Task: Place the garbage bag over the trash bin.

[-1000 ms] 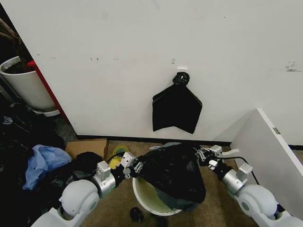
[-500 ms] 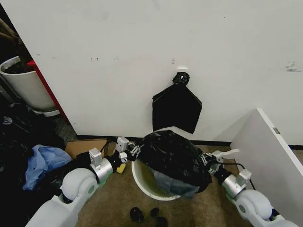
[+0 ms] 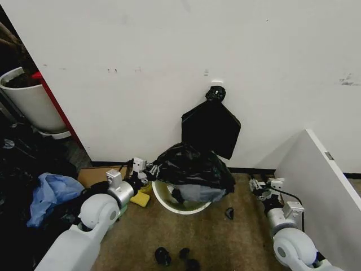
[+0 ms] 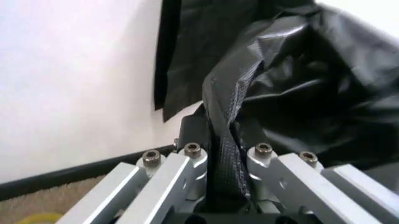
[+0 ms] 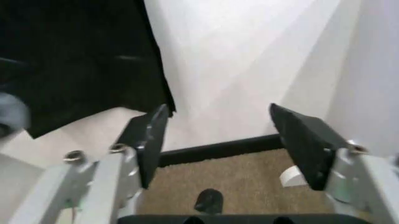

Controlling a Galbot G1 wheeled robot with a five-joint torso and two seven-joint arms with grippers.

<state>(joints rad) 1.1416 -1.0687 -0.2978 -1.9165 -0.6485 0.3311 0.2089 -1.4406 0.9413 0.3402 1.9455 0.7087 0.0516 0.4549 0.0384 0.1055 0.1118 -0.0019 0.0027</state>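
Garbage bag [image 3: 192, 169] heaped over trash bin [image 3: 179, 204], near the wall on the carpet. Left end effector [image 3: 149, 171] at the bag's 9 o'clock edge — clamped on a fold of black film [image 4: 225, 154]. Right end effector [image 3: 258, 185] at 3 o'clock, well apart — wide open, empty.

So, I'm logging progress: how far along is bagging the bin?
Partly done. The garbage bag lies bunched on the trash bin, whose front rim is bare. The left gripper is clamped on its edge; the right gripper is open, apart. Spreading the film round the rim remains.
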